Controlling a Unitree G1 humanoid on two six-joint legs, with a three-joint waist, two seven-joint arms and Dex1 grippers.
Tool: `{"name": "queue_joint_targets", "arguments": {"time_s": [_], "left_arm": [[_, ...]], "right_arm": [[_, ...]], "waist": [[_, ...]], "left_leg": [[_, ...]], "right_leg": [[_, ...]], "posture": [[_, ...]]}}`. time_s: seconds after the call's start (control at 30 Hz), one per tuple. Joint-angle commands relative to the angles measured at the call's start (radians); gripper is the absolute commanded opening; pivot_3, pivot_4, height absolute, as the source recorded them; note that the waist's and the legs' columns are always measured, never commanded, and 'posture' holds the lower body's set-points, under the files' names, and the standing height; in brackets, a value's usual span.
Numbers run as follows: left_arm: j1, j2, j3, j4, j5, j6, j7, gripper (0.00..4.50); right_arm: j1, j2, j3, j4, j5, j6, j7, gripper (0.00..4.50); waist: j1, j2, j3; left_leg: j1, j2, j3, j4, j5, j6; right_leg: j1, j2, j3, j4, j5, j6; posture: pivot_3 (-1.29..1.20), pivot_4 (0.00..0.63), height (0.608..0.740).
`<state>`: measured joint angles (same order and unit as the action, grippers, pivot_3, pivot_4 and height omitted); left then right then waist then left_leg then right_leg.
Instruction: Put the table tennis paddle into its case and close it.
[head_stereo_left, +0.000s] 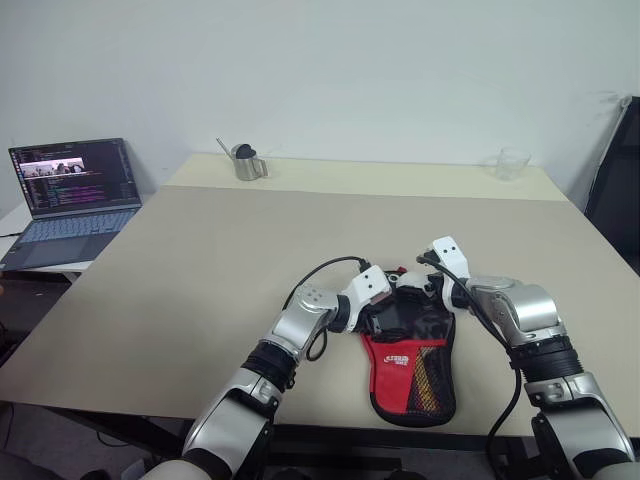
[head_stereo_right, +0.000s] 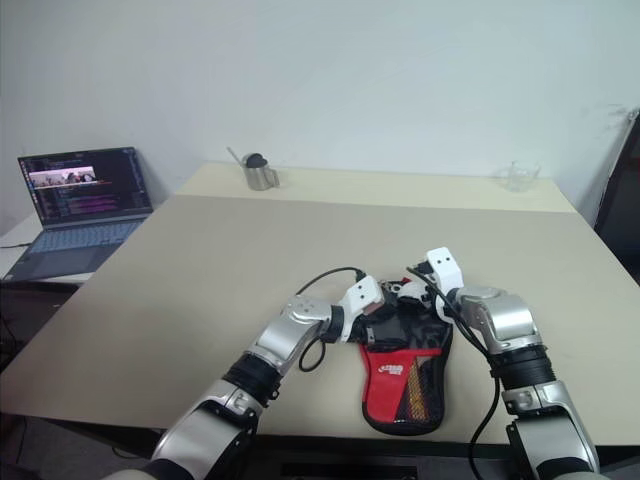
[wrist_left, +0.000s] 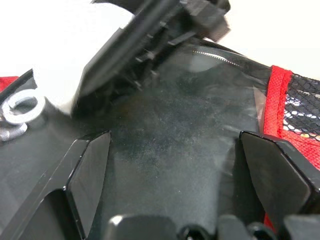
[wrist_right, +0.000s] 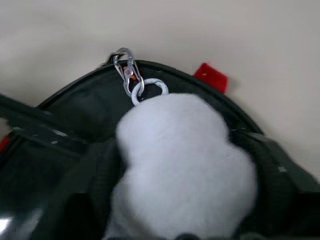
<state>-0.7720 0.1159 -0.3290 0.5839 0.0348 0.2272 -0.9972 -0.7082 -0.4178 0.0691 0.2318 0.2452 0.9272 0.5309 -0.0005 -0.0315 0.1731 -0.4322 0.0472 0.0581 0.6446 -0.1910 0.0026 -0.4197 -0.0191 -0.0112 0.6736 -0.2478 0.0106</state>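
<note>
Table open all round case; cup, beaker, seemingly glass, far back.

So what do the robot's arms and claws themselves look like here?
Both arms have silver-grey metallic shells with black ribbed bands at the joints. Each wrist carries a white block-shaped housing. Black cables loop from the forearms to the wrists. The left claw has two flat, matte black fingers. The right claw is black too.

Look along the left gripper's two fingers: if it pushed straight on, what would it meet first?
Probably the case's black upper panel, lying directly ahead of the open left gripper; beyond it stands the right gripper's finger. Depth is uncertain.
</note>
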Motion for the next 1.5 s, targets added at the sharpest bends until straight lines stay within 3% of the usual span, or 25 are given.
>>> {"name": "queue_joint_targets", "arguments": {"time_s": [0.03,0.17,0.27,0.6,0.93,1.17,1.5], "left_arm": [[0.042,-0.003,-0.063,0.035,0.036,0.041,-0.015,4.5],[0.045,-0.005,-0.062,0.031,0.035,0.046,-0.013,4.5],[0.047,-0.006,-0.063,0.029,0.034,0.049,-0.013,4.5],[0.051,-0.003,-0.066,0.021,0.039,0.053,-0.018,4.5],[0.05,-0.005,-0.071,0.024,0.039,0.055,-0.022,4.5],[0.039,-0.007,-0.073,0.04,0.037,0.053,-0.025,4.5],[0.004,-0.018,-0.083,0.095,0.051,0.023,-0.031,4.5]], "right_arm": [[-0.023,0.003,-0.022,0.01,-0.015,-0.033,-0.021,2.09],[-0.052,0.013,-0.065,0.05,-0.021,-0.073,-0.07,0.92],[-0.078,0.014,-0.091,0.095,-0.037,-0.113,-0.111,0.61],[-0.122,-0.006,-0.115,0.24,-0.075,-0.205,-0.197,0.55],[-0.103,-0.07,-0.13,0.282,-0.089,-0.232,-0.181,0.55],[-0.029,-0.163,-0.139,0.203,-0.073,-0.198,-0.12,0.55],[0.243,-0.349,-0.171,-0.176,-0.024,-0.05,0.02,0.54]], "waist": [[0.0,0.0,0.0],[0.0,0.0,0.0],[0.001,0.0,0.0],[0.003,0.0,0.0],[0.004,0.001,0.0],[0.007,0.001,-0.001],[0.016,0.002,-0.002]], "left_leg": [[0.0,0.0,0.0,0.0,0.0,0.0],[0.0,0.0,0.0,-0.001,0.0,0.0],[0.0,0.0,0.0,-0.001,0.0,0.0],[-0.001,0.0,0.0,-0.002,0.0,0.0],[-0.001,-0.001,0.0,-0.002,0.0,0.0],[-0.001,-0.001,0.0,-0.004,-0.002,0.002],[-0.001,-0.001,-0.001,-0.004,-0.002,0.002]], "right_leg": [[0.0,0.0,0.0,0.0,0.0,0.0],[0.0,0.0,0.0,-0.001,0.0,0.0],[0.0,0.0,0.0,-0.001,0.0,0.0],[0.0,0.0,0.0,-0.003,0.0,0.001],[0.0,0.0,0.0,-0.005,0.0,0.001],[0.004,-0.001,0.0,-0.012,0.002,0.004],[0.005,-0.001,-0.001,-0.014,0.002,0.004]], "posture": [[0.0,0.15,0.74],[0.0,0.15,0.74],[0.0,0.15,0.74],[0.0,0.15,0.74],[0.0,0.15,0.74],[0.0,0.15,0.74],[0.0,0.15,0.74]]}}
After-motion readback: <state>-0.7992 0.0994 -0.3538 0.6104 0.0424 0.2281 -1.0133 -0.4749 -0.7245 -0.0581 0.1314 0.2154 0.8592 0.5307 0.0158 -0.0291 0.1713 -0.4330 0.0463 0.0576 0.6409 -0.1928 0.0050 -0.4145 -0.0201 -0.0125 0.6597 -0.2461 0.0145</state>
